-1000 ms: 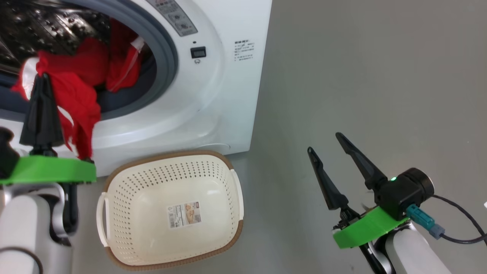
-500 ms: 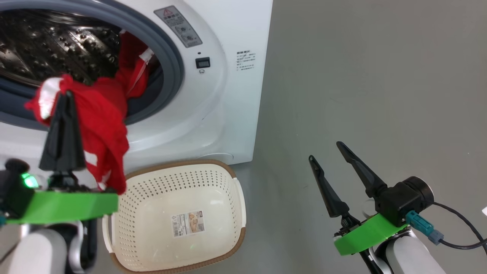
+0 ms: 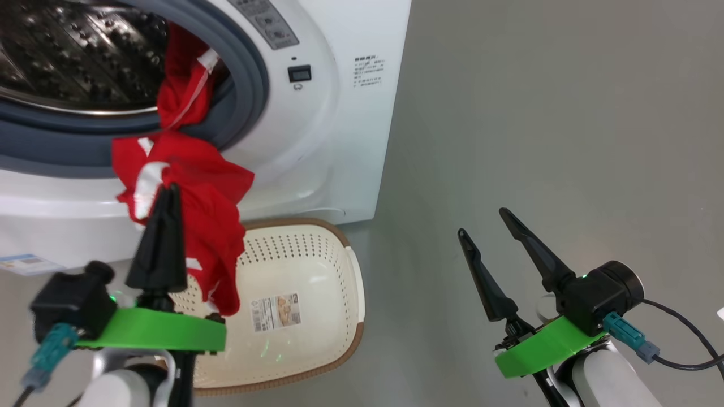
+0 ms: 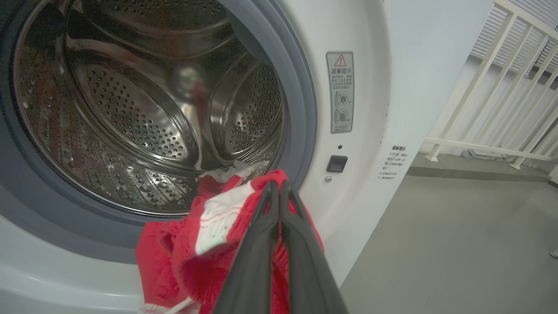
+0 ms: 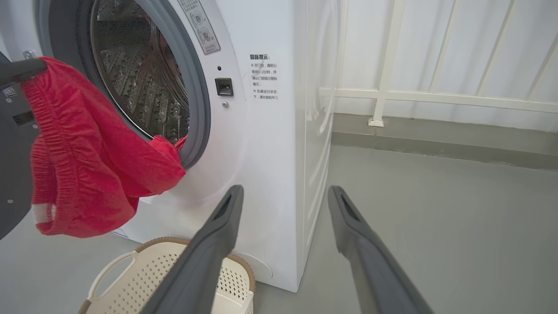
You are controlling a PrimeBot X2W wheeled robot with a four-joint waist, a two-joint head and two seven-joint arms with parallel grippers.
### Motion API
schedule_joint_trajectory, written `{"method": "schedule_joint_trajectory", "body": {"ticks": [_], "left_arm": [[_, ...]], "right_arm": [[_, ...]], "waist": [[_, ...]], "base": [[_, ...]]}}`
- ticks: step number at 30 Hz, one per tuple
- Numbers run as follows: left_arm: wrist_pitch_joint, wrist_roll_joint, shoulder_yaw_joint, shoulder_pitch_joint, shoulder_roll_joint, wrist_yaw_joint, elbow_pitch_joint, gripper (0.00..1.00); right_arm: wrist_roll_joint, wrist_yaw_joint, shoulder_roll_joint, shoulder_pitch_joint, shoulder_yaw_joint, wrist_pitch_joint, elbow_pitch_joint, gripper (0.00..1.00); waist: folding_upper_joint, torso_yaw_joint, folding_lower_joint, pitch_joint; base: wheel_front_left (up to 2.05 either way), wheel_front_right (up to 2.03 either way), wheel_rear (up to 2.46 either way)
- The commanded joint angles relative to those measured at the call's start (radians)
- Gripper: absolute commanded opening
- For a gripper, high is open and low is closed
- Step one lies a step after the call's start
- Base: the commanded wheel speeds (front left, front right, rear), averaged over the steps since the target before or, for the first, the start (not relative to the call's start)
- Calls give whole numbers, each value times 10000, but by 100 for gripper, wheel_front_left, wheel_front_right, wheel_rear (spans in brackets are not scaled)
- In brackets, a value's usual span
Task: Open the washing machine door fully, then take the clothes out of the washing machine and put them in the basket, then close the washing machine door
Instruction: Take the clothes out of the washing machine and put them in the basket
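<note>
Drum (image 3: 73, 51): shiny perforated steel, studded with small bumps, with curved paddles showing in my left wrist view. From here it looks mostly bare.
Left gripper (image 3: 168, 192): two long dark fingers pressed together into one narrow black wedge, pinched on red cloth. A green plate (image 3: 158, 336) sits at its base.
Clothes (image 3: 209, 220): soft bright red knit, ribbed in places, with white patches. It's bunched at the fingertips and hangs in limp folds in front of the machine's white face, its lower end over the basket's left part. More red with a white strip drapes over the ring at the drum mouth; I can't tell whether that's the same piece.
Rubber ring (image 3: 251, 73): grey, smooth, a thick round lip.
Basket (image 3: 325, 265): cream plastic, a rounded rectangle with rows of small holes, a brown woven-look rim and a paper label (image 3: 275, 312) on its bottom. It sits on the floor just in front of the machine.
Washing machine (image 3: 345, 147): glossy white box with a small black square latch (image 3: 299, 73) beside the opening.
Right gripper (image 3: 481, 221): fingers spread wide and empty, over floor well right of the basket.
Floor (image 3: 565, 113): flat matt grey.
Since a second ago: my left gripper has carried the red bundle rightward, from beside the basket to over it. The head camera has shifted too. The right gripper is unchanged.
</note>
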Motion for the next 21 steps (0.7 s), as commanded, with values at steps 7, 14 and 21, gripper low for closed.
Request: {"method": "schedule_joint_trajectory", "body": {"ticks": [7,14,21], "left_arm": [[-247,-341,115,-390,-52,-215,1671,0],[-395,-438,-30,-1063,-150,-344,3360,0],[-770,-316,-333,-2105,-185,-625,5612,0]], "right_arm": [[-36,62,76,-317,200,-65,-284,100],[-35,62,105,-461,255,-65,-246,100],[-71,62,109,-767,307,-65,-252,100]], "waist": [[-1,-18,0,683],[-1,-31,0,1181],[-1,-99,0,1814]], "base": [[0,0,0],[0,0,0],[0,0,0]]}}
